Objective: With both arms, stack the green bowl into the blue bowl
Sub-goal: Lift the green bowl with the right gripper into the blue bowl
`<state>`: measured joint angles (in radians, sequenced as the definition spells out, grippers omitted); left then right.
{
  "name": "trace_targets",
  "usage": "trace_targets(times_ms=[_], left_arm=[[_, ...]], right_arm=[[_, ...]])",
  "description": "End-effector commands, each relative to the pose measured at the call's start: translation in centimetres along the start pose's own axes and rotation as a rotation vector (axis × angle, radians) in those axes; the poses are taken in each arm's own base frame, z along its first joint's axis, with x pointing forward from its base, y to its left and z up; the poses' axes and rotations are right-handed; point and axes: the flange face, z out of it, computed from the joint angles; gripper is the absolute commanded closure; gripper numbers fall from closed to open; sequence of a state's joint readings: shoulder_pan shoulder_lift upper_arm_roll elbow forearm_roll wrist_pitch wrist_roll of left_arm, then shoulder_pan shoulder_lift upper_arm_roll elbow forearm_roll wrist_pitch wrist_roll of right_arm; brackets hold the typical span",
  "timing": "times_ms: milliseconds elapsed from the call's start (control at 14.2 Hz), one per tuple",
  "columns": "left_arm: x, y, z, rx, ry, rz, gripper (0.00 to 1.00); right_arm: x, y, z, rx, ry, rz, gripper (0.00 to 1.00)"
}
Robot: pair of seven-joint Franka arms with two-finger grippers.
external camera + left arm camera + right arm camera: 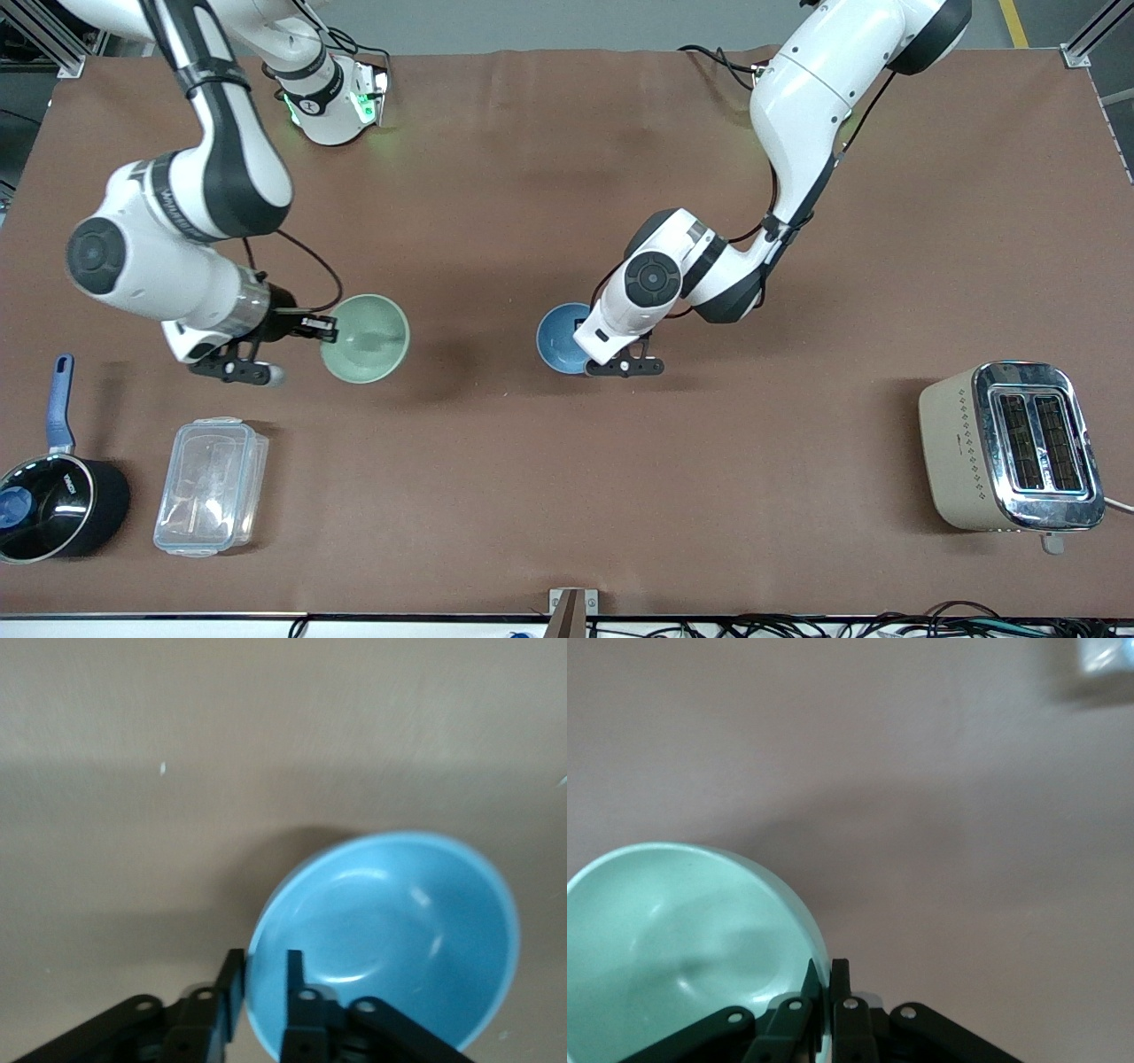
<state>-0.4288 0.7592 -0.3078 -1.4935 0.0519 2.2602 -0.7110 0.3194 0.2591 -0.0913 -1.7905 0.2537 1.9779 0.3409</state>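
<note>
The pale green bowl point(365, 338) hangs tilted above the table toward the right arm's end, its shadow cast beside it. My right gripper point(324, 330) is shut on its rim; in the right wrist view the gripper point(827, 979) pinches the green bowl's point(673, 939) edge. The sky-blue bowl point(558, 335) sits on the table near the middle, partly under the left hand. My left gripper point(592, 344) is at its rim. In the left wrist view the gripper point(263, 973) is open and straddles the blue bowl's point(399, 930) rim, one finger outside and one inside.
A black saucepan point(53, 505) with a blue handle and a clear plastic container point(211, 486) stand near the front edge at the right arm's end. A beige toaster point(1010, 447) stands near the front edge at the left arm's end.
</note>
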Motion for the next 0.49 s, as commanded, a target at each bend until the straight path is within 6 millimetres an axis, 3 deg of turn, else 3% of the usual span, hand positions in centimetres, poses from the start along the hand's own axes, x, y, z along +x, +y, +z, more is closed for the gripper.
trace_targets(times_ms=[0,212,282,423], left_arm=[[3.0,-2.2,-7.6,-0.004,0.066,-0.048,0.00],[7.3,-10.6,-19.3,-0.010,0.181,-0.126,0.00],[8.1,-13.8,-22.6,0.001,0.203,-0.130,0.00],[9.0,-20.8,-28.4,0.038,0.215,-0.112,0.00]], right_arm=[[-3.3,-4.0,1.1,-0.013,-0.010,0.071,0.99],[-6.9,-9.7,2.6,-0.023,0.003,0.131,0.99],[-8.2,-11.6,3.1,-0.020,0.013,0.151,0.99],[-10.2,-15.3,6.0,-0.013,0.041,0.192,0.99]])
